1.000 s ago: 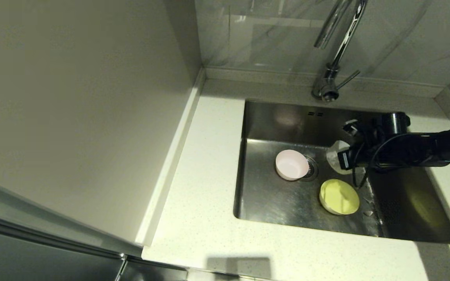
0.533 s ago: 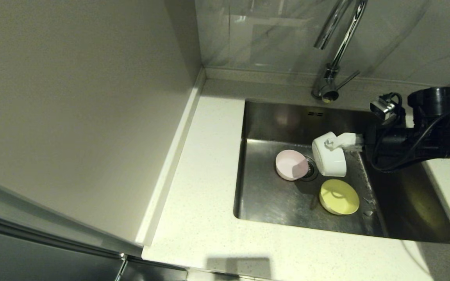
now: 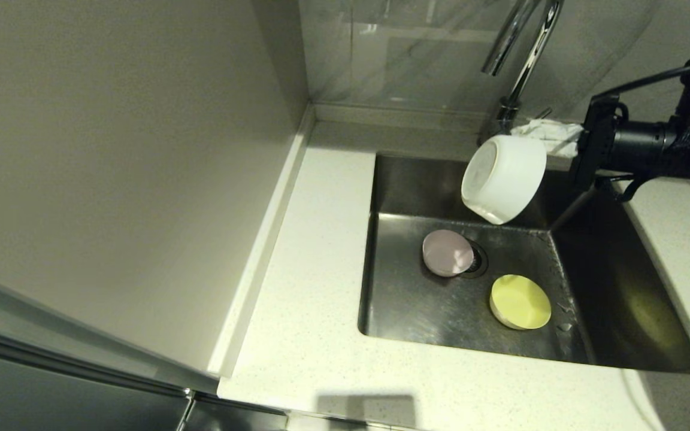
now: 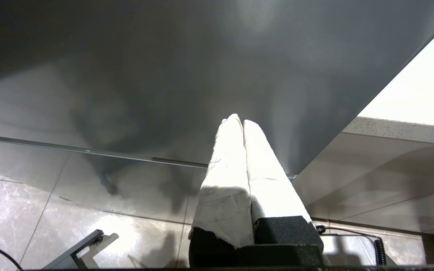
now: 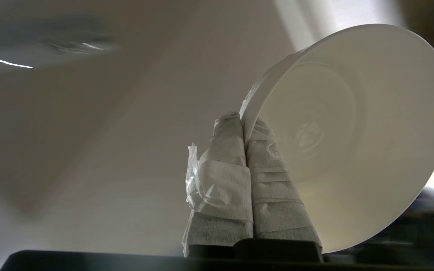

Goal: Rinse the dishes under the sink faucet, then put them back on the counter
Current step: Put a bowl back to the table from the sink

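Note:
My right gripper (image 3: 551, 136) is shut on the rim of the white bowl (image 3: 504, 178), holding it on its side above the back of the sink (image 3: 620, 287), just in front of the sink faucet (image 3: 516, 60). In the right wrist view the wrapped fingers (image 5: 236, 158) pinch the white bowl's (image 5: 352, 131) rim, its inside facing the camera. The pale pink bowl (image 3: 447, 252) sits by the drain and the yellow-green bowl (image 3: 520, 301) lies further front on the basin floor. My left gripper (image 4: 239, 122) is shut and parked in front of the counter (image 4: 409, 128), holding nothing.
The counter (image 3: 315, 287) runs left of and in front of the sink. A tall grey panel (image 3: 111, 179) stands at the left. The tiled wall (image 3: 417, 54) rises behind the faucet. The strainer drain (image 3: 478, 261) is beside the pink bowl.
My right arm lifted the white bowl out of the basin, up and back toward the faucet. The pink and yellow-green bowls stayed put.

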Motion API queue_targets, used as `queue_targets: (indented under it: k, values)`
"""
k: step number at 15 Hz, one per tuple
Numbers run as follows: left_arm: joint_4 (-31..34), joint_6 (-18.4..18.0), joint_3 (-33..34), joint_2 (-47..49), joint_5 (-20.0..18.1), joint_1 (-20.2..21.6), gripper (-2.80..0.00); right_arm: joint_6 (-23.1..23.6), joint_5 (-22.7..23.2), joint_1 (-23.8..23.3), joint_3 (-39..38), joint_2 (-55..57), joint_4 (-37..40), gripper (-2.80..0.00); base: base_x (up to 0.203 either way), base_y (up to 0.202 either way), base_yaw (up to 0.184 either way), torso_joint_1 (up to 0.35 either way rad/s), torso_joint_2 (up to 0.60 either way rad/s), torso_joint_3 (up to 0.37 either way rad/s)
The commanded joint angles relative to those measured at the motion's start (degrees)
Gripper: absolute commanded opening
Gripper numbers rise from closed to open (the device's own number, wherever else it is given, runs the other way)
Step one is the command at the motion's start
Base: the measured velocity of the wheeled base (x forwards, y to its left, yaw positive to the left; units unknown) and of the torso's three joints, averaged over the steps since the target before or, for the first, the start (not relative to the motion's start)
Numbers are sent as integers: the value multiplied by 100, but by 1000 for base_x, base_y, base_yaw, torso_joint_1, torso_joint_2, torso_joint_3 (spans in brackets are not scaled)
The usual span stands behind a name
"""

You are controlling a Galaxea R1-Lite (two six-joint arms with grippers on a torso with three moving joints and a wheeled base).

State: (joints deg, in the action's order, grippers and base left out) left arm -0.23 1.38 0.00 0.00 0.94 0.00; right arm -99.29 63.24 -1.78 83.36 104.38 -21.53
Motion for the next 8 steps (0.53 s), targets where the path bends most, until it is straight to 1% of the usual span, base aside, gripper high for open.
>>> queue_targets:
  k: [1,2,3,4,6,7,8]
  values:
    - [-4,3,0,-9,3,0,-280,-3143,-50,13,29,-7,-1972,-280,0,0,0,0,0,0]
    - [-4,3,0,-9,3,0,-280,-3919,-221,12,-75,-6,-2828,-280,0,0,0,0,0,0]
    - [-4,3,0,-9,3,0,-280,-4380,-365,2,-348,-9,-3439,-280,0,0,0,0,0,0]
    - [-4,3,0,-9,3,0,-280,-4619,-448,-12,-803,-24,-3983,-280,0,0,0,0,0,0]
    - [-4,3,0,-9,3,0,-280,-4852,-527,-90,-1580,-74,-4858,-280,0,0,0,0,0,0]
    - [-4,3,0,-9,3,0,-280,-4924,-550,-139,-1792,-91,-5143,-280,0,0,0,0,0,0]
    - [-4,3,0,-9,3,0,-280,-4942,-567,-156,-1815,-93,-5195,-280,0,0,0,0,0,0]
